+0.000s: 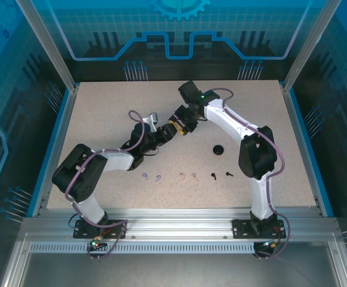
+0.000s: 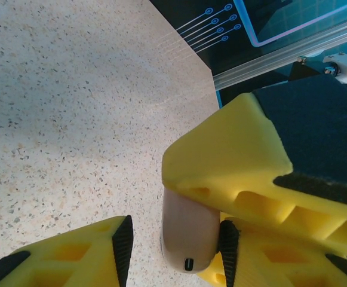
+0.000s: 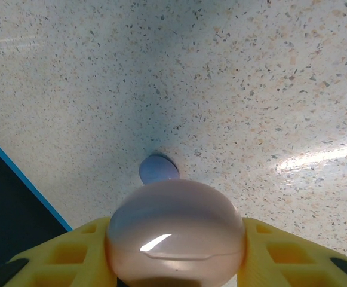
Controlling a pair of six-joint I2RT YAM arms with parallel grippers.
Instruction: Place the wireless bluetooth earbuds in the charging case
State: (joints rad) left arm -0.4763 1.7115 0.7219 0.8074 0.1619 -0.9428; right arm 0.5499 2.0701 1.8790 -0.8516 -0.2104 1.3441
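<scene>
Right gripper (image 3: 176, 248) is clamped on the pink charging case (image 3: 176, 230), with a yellow finger snug on each side. Left gripper (image 2: 174, 242) has its jaws around that same case. One pad (image 2: 227, 242) touches it, but there's a gap at the other pad (image 2: 124, 242), so it's not gripping yet imo. The two meet around mid-table.

Just past the case, a round lilac thing (image 3: 159, 169) sits on the surface, can't tell what it is. Nearer the arm bases the earbuds lie loose in a row: lilac earbuds (image 1: 157, 177) on the left, pink earbuds (image 1: 194, 176) in the middle, black earbuds (image 1: 213, 176) on the right. A black round case (image 1: 219, 149) sits just beyond the black ones.

The table (image 1: 101, 119) is beige speckled stuff, boxed in by an aluminium frame (image 1: 60, 54) and blue panels (image 1: 179, 30) with circuit-style graphics. The overhead cam gives you the earbud row, the wrist cams give the grip up close.
</scene>
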